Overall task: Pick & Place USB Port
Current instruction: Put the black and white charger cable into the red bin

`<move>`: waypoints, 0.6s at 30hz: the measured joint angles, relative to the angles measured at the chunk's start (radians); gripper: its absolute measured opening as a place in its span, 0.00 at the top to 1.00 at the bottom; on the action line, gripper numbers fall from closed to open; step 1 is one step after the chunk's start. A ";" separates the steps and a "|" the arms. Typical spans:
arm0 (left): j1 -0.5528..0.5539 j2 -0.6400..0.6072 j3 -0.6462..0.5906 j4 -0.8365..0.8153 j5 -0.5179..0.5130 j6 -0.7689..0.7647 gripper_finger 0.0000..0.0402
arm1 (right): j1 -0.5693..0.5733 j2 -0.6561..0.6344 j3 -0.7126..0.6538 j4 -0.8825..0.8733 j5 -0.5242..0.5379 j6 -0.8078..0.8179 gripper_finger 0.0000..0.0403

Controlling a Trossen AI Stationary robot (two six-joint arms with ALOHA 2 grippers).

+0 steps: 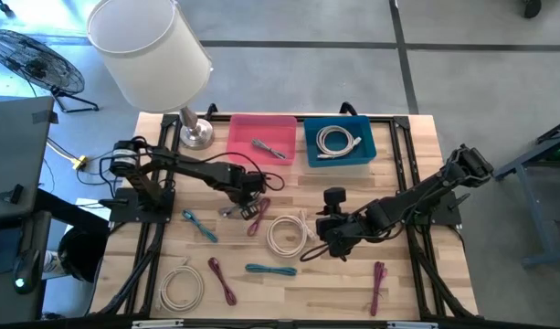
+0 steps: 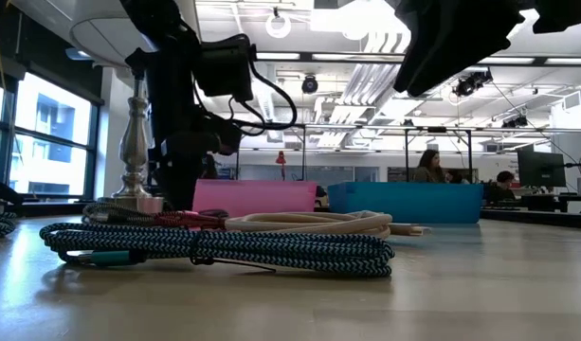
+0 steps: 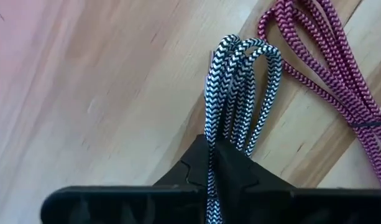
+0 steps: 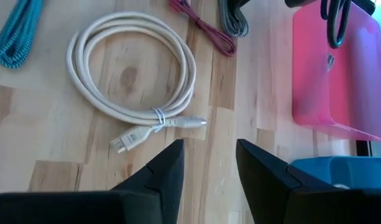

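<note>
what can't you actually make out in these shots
- Black-and-white cable: its lower end is hidden behind the shut left gripper in the left wrist view.
- Cable in the pink bin: too small in the high view to tell its plug type.
- Blue bin: the low view shows only its wall; contents are hidden.
- Right gripper: open over bare table, holding nothing.
</note>
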 joint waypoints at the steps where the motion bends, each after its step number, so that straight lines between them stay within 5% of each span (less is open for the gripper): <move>1: -0.006 -0.005 0.014 -0.012 -0.003 0.014 0.99 | 0.000 0.000 0.000 -0.005 0.004 0.002 0.66; 11: -0.052 -0.104 0.318 -0.371 -0.221 0.202 1.00 | 0.000 0.000 0.000 -0.063 0.089 0.066 0.66; 18: 0.003 -0.112 0.542 -0.457 -0.450 0.558 1.00 | 0.000 0.000 0.000 -0.068 0.100 0.112 0.66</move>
